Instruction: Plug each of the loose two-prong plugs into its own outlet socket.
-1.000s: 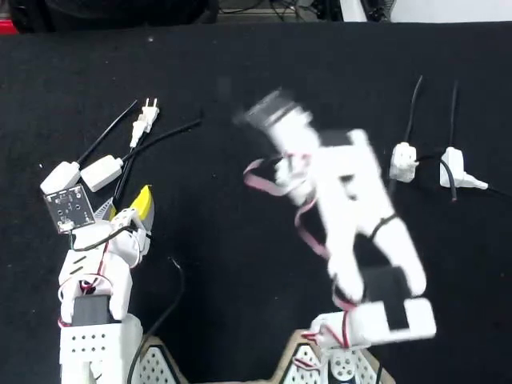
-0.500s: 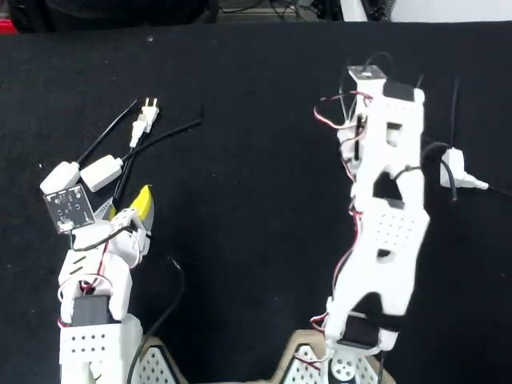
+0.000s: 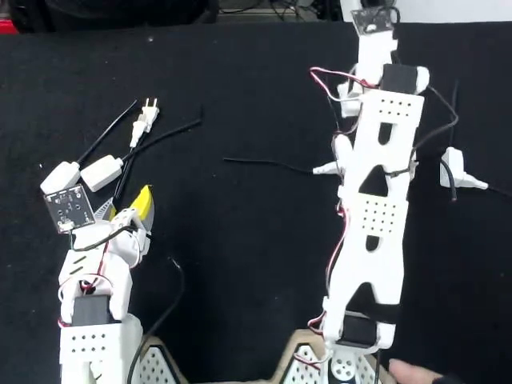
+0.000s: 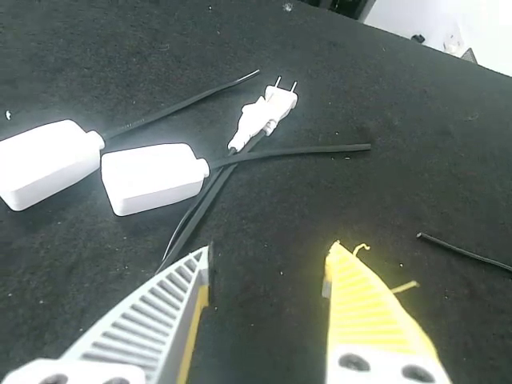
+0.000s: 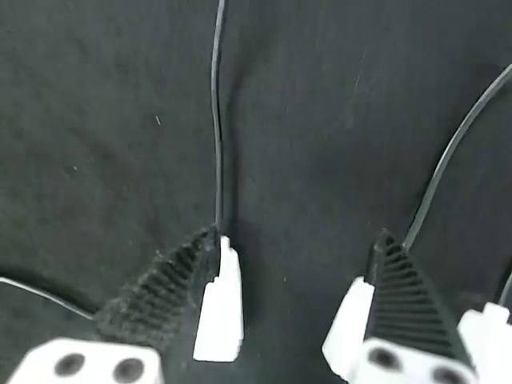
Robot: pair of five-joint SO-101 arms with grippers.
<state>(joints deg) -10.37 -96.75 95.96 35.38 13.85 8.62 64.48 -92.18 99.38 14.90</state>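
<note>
On the black table, two white outlet sockets [image 3: 102, 170] [image 4: 152, 178] lie side by side at the left, each with a black cable. A small white two-prong plug [image 3: 144, 120] [image 4: 264, 112] rests beyond them. My left gripper [image 4: 270, 252] hovers open short of the sockets, holding nothing. The right arm [image 3: 376, 208] is stretched far across the table. My right gripper [image 5: 298, 238] is open, with a white plug [image 5: 220, 308] and its thin cable against one finger. A second white piece [image 5: 348, 328] lies by the other finger. Another white plug [image 3: 324, 168] pokes out beside that arm.
A further white plug body [image 3: 458, 170] with a black cable lies at the right, apart from the arm. A loose black cable [image 3: 264, 164] trails left from the arm across the middle. Another cable [image 3: 172, 296] curls near the left arm's base.
The right arm swung from the middle to the right and stretched out far. It now covers the white piece there, and a plug with a cable has appeared at its left. The left arm kept still.
</note>
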